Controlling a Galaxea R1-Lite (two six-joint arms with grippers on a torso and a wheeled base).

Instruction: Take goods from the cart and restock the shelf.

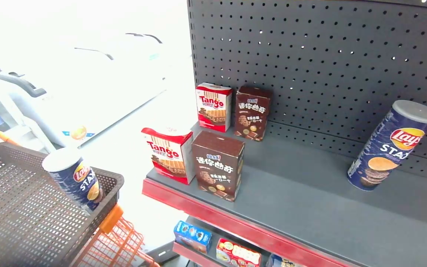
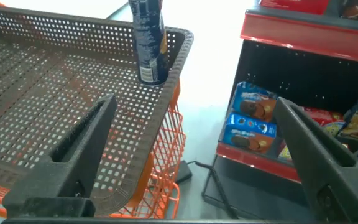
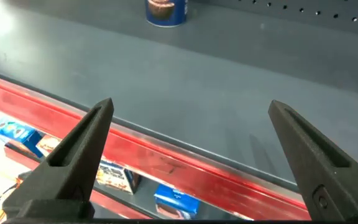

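Note:
A blue chip can [image 1: 74,178] stands in the corner of the dark mesh cart basket [image 1: 20,215]; it is the same can [image 2: 148,40] in the left wrist view, against the basket wall [image 2: 173,74]. My left gripper [image 2: 194,109] is open and empty, held short of the basket's near rim. A second blue chip can [image 1: 391,146] stands on the grey shelf [image 1: 310,200] at the right, against the pegboard; its base [image 3: 165,11] appears far off. My right gripper [image 3: 191,115] is open and empty, just in front of the shelf's red edge [image 3: 185,158].
Two red wafer boxes [image 1: 169,154] [image 1: 213,106] and two brown cookie boxes [image 1: 218,165] [image 1: 252,112] stand at the shelf's left end. The middle of the shelf is bare. Lower shelves hold blue snack packs [image 2: 250,121]. The cart frame is orange [image 1: 117,237].

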